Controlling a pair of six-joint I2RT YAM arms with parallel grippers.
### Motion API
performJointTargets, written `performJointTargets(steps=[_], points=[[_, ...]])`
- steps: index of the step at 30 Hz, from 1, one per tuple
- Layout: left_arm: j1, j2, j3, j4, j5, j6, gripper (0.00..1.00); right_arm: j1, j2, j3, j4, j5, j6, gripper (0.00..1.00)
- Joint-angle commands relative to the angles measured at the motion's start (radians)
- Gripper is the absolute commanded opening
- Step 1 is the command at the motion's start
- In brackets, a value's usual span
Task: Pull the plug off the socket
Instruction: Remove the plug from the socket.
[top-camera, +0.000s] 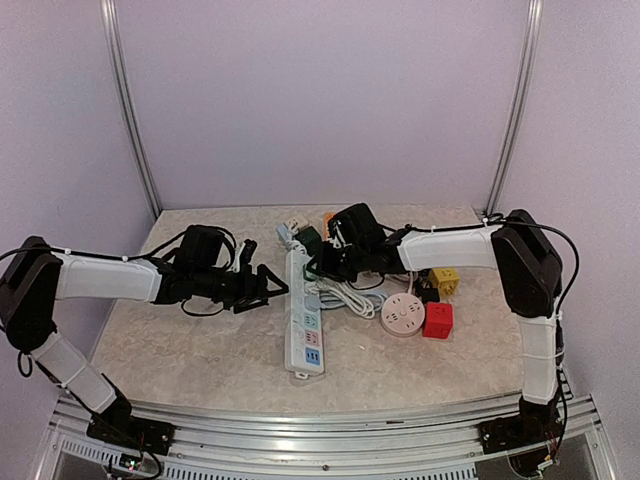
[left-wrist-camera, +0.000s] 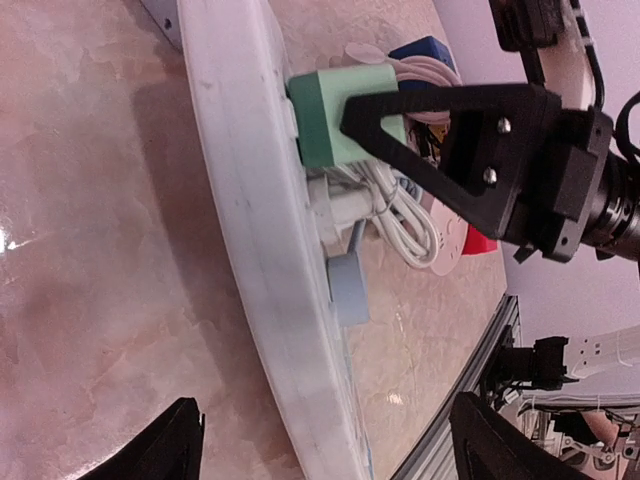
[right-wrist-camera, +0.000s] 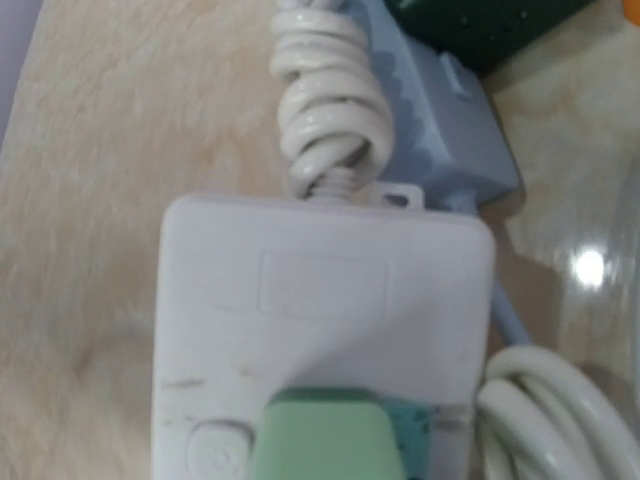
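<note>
The plug (left-wrist-camera: 335, 115) is a pale green block with rounded corners, seated in a long white power strip (left-wrist-camera: 250, 200) that is tipped up on its long edge on the bench (top-camera: 200, 340). It sits close to the strip's far end, where a coiled white cord (right-wrist-camera: 330, 110) enters the casing.

The top view gives the layout. The strip runs from far to near down the middle of the bench, tilted slightly, cord end away from the arm bases. The left claw (top-camera: 272, 285) is just left of it and the right claw (top-camera: 322, 265) is over its far part, hiding the plug there. A round white socket (top-camera: 403, 313), a red cube (top-camera: 437, 319) and a yellow cube (top-camera: 445, 280) lie to the right.

The left wrist view shows the strip edge-on, with the plug jutting out from its socket face at right angles to the strip's long axis, so it points over toward the right claw. A grey-blue plug (left-wrist-camera: 348, 285) sits in the same face, nearer the camera. The left claw's own fingertips (left-wrist-camera: 175, 445) are spread wide, with the strip passing between them and neither tip touching it. One black finger (left-wrist-camera: 450, 130) of the right claw lies across the green plug. Its partner is hidden, so I cannot tell whether that claw is pinching the plug.

The right wrist view shows the strip's end face-on, with the plug's top at the bottom edge beside a small white button (right-wrist-camera: 215, 450). None of its own fingers show.
</note>
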Motion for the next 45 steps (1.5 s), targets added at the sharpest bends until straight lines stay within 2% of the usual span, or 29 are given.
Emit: performJointTargets(steps=[1, 8, 15, 20, 27, 38, 45], points=[[0.056, -0.029, 0.027, 0.023, 0.035, 0.003, 0.83, 0.041, -0.094, -0.087, -0.006, -0.031, -0.014, 0.0], [0.057, 0.046, 0.079, 0.04, 0.113, -0.034, 0.82, 0.084, -0.155, -0.146, 0.031, -0.031, 0.015, 0.0], [0.041, 0.138, 0.089, 0.048, 0.14, -0.074, 0.82, 0.1, -0.16, -0.163, 0.066, -0.038, 0.038, 0.0], [0.023, 0.182, 0.099, 0.055, 0.152, -0.085, 0.79, 0.102, -0.16, -0.162, 0.066, -0.044, 0.036, 0.0], [0.022, 0.226, 0.101, 0.071, 0.166, -0.091, 0.57, 0.106, -0.162, -0.159, 0.066, -0.047, 0.033, 0.0], [0.016, 0.273, 0.121, 0.095, 0.169, -0.116, 0.49, 0.116, -0.153, -0.157, 0.066, -0.049, 0.03, 0.0], [0.015, 0.28, 0.121, 0.096, 0.179, -0.112, 0.29, 0.125, -0.153, -0.145, 0.055, -0.015, 0.01, 0.0]])
